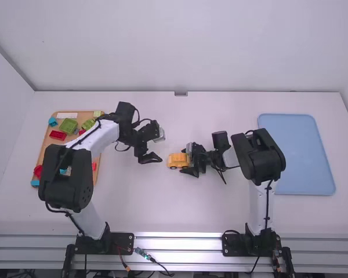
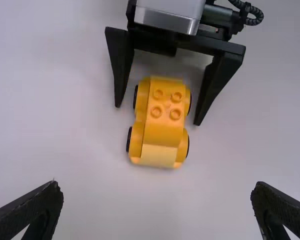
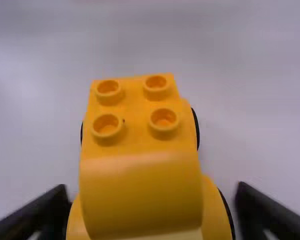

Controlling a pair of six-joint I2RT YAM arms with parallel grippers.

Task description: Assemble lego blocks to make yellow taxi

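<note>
My left gripper (image 1: 153,152) stands left of the yellow block car (image 1: 177,160), which sits upright on the table near its middle. The right gripper (image 1: 188,160) is low at the car's right side. Four studs and a curved yellow piece top the car (image 3: 138,112), with black wheels below. In the left wrist view the left gripper (image 2: 157,186) is open, nothing between its fingers, the car (image 2: 162,122) lying beyond their tips. There the right gripper (image 2: 157,114) has spread fingers on both sides of one end, with gaps. The right gripper (image 3: 152,210) likewise appears around the car in its own view.
An orange-brown tray (image 1: 48,139) at the left holds several loose blocks, including a green block (image 1: 68,125) and a red block (image 1: 57,135); the left arm passes over it. A blue tray (image 1: 296,153) lies at the right, beside the right arm.
</note>
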